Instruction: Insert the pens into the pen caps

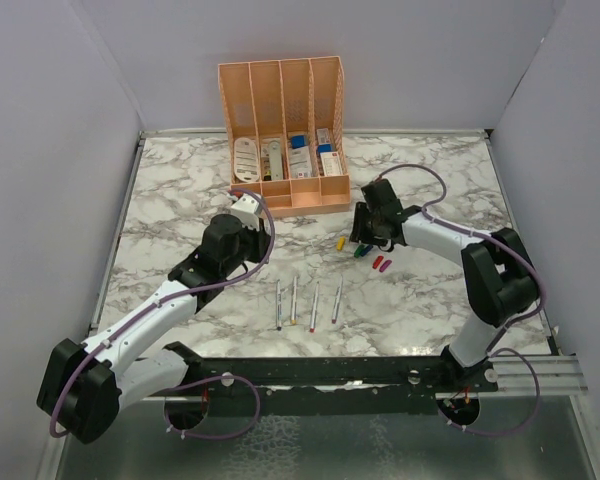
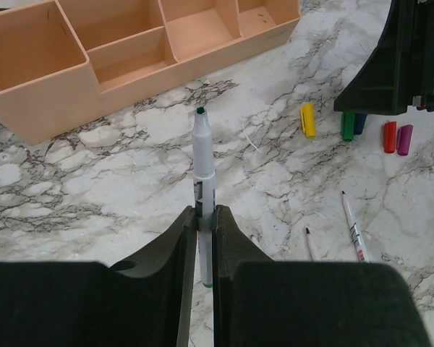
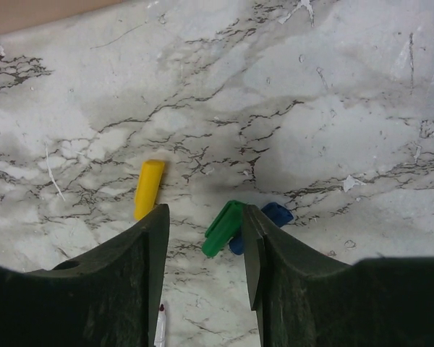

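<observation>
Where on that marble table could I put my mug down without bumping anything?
Bare marble lies left of the peach organiser, and right of it toward the far corner. Crowded: the middle, around the caps and four pens.

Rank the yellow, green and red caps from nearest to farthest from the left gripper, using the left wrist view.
Measured from the left gripper, which holds a pen:
1. The yellow cap, up and to the right, lying alone.
2. The green cap, further right, beside the blue cap.
3. The red cap, furthest right, beside the magenta cap.
</observation>
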`<control>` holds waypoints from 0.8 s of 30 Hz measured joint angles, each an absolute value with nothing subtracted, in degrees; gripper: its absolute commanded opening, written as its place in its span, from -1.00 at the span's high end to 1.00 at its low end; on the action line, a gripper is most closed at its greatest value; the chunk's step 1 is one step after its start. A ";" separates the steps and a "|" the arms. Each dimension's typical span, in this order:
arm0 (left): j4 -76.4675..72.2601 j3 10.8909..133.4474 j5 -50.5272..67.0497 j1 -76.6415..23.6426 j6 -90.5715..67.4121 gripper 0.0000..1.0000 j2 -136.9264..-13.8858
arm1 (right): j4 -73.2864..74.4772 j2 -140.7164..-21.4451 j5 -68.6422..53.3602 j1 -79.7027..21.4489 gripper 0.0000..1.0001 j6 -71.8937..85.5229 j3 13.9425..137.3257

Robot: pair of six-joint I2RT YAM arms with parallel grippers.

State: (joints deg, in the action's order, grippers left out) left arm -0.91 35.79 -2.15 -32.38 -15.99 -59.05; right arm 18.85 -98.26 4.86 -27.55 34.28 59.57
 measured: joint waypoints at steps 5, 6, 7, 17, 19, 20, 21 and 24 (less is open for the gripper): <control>-0.86 35.79 -2.17 -32.38 -15.94 1.00 -59.05 | 18.83 -99.46 5.50 -27.70 0.10 34.35 60.53; -0.86 35.79 -2.17 -32.38 -15.94 1.00 -59.05 | 18.85 -99.59 5.67 -27.70 0.09 34.41 60.55; -0.86 35.79 -2.17 -32.38 -15.92 1.00 -59.05 | 18.85 -99.72 5.91 -27.70 0.10 34.50 60.58; -0.56 35.79 -2.15 -32.38 -15.97 1.00 -59.37 | 19.44 -100.79 7.68 -27.70 0.08 35.81 60.58; -0.32 35.79 -2.15 -32.38 -15.94 1.00 -59.44 | 19.49 -101.06 7.70 -27.70 0.07 35.99 60.58; -0.30 35.79 -2.15 -32.38 -15.94 1.00 -59.48 | 19.51 -101.12 7.70 -27.70 0.07 36.03 60.58; -0.27 35.79 -2.15 -32.38 -15.97 1.00 -59.48 | 19.51 -101.14 7.70 -27.70 0.07 36.12 60.58; 0.05 35.79 -2.17 -32.38 -15.99 1.00 -59.48 | 19.53 -101.14 7.68 -27.70 0.07 36.23 60.58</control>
State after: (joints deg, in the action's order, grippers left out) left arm 0.05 35.79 -2.17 -32.38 -15.99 -59.48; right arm 19.53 -101.14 7.68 -27.70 36.23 60.58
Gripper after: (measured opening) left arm 0.133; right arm 0.460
